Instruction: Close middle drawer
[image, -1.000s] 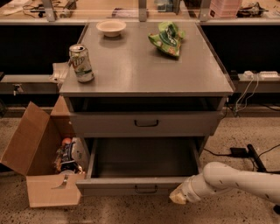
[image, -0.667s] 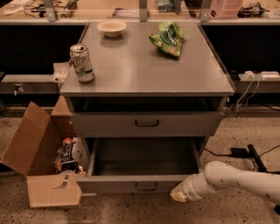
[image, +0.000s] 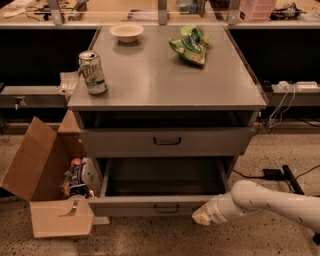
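Observation:
The middle drawer (image: 150, 204) is pulled far out of the grey cabinet, a long shallow tray that looks empty. Its low front panel has a small dark bar handle (image: 166, 208) at the centre. My gripper (image: 202, 216) is at the right end of that front panel, low down and at or touching its outer face. The white arm reaches in from the lower right. Above it, the drawer with the taller front panel (image: 167, 141) stands slightly out.
On the cabinet top (image: 165, 85) stand a green can (image: 93, 72), a white bowl (image: 126, 32) and a green chip bag (image: 190, 44). An open cardboard box (image: 47, 187) with items sits on the floor at the left. Cables and a power strip (image: 277, 172) lie at the right.
My gripper has moved slightly toward the cabinet at the drawer's front. The middle drawer's front panel appears to have shifted in a little.

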